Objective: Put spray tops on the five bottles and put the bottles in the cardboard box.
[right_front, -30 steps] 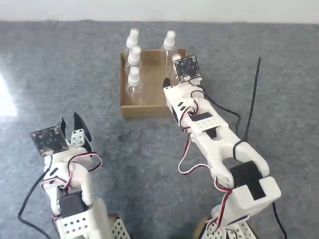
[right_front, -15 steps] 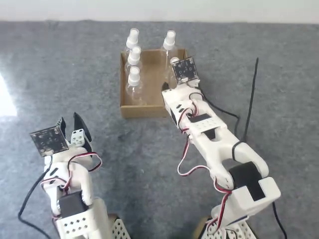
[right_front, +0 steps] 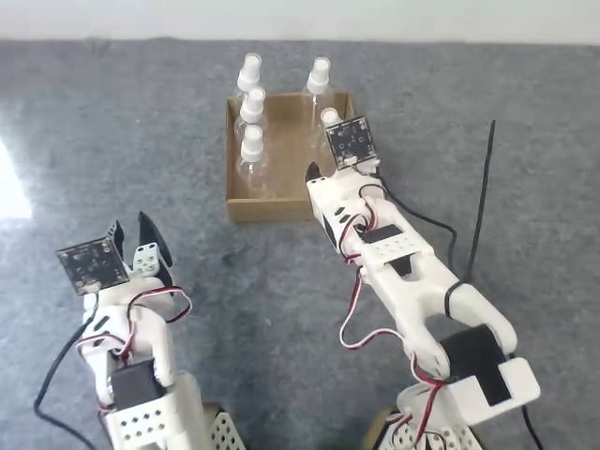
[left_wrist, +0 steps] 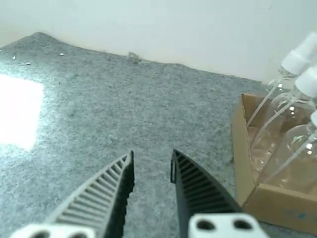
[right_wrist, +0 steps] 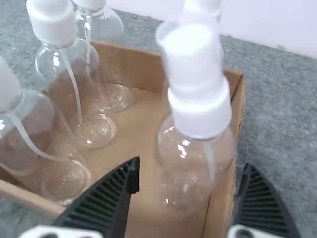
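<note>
A grey, felt-like carpet [right_front: 141, 122] covers the table. A white wall [left_wrist: 173, 25] runs along its far edge, a bright patch of light [left_wrist: 15, 114] lies on its left side, and a thin black cable [right_front: 481, 187] rises beside the right arm. The cardboard box [right_front: 272, 208] — a shallow, open-topped brown tray with low walls — sits at the far middle of the carpet.

All five bottles stand inside it, upright, with their long axes vertical and their spray tops pointing up. They are clear, round-shouldered plastic with white cylindrical tops, and a thin dip tube runs down inside each. A row of three bottles [right_front: 252, 105] lines the box's left wall, and a far-right bottle [right_front: 320, 75] stands at the back. The fifth bottle [right_wrist: 195, 148] stands about midway between back and front, just beside the right wall.

The right gripper [right_wrist: 189, 171] hangs at that spot with its black ribbed jaws spread wide, one on each side of the fifth bottle and apart from it — nothing grasped. In the high view the arm's wrist camera board [right_front: 353, 142] covers most of this bottle, leaving its white spray top [right_front: 330, 116] showing.

The left gripper [left_wrist: 152, 157] is well apart from the box, raised over the carpet near its own base. It is released, with a narrow gap between its ribbed fingers. In the high view the box lies farther off and to its right.
</note>
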You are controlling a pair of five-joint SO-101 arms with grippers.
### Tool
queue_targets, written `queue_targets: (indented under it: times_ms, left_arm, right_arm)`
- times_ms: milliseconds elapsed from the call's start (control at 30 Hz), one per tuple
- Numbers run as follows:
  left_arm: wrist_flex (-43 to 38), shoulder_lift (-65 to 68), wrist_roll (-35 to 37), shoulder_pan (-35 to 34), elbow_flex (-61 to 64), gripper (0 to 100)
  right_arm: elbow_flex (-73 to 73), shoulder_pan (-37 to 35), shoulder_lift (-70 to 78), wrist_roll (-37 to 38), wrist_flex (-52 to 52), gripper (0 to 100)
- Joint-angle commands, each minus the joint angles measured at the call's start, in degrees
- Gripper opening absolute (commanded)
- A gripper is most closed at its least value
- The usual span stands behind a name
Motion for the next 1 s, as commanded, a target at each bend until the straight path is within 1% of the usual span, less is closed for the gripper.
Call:
queue_targets:
  times_ms: [0,300,600,667,833,967]
  left_arm:
    - [-1.7,-0.9,-0.6,-0.5,-0.2,12]
    - [-1.7,-0.9,-0.6,-0.4,-0.2,12]
    - [-1.7,-0.9,-0.6,-0.4,-0.2,12]
    - [-1.7,-0.9,-0.6,-0.4,-0.2,12]
    - [-1.7,-0.9,-0.6,-0.4,-0.2,12]
    - [-1.7,-0.9,-0.6,-0.4,-0.2,12]
  right_arm:
    - [-1.1,-0.2,-6.5,0.0,5.1,27.2]
    - [-1.1,0.2,-16.9,-0.1,19.7,27.2]
    - [-1.1,-0.2,-23.2,-0.1,28.1,26.6]
    - [-1.1,-0.2,-24.1,-0.1,29.1,23.1]
    - [-1.1,-0.2,-27.2,-0.1,30.0,10.1]
    - [-1.1,-0.3,-28.8,0.0,32.3,5.9]
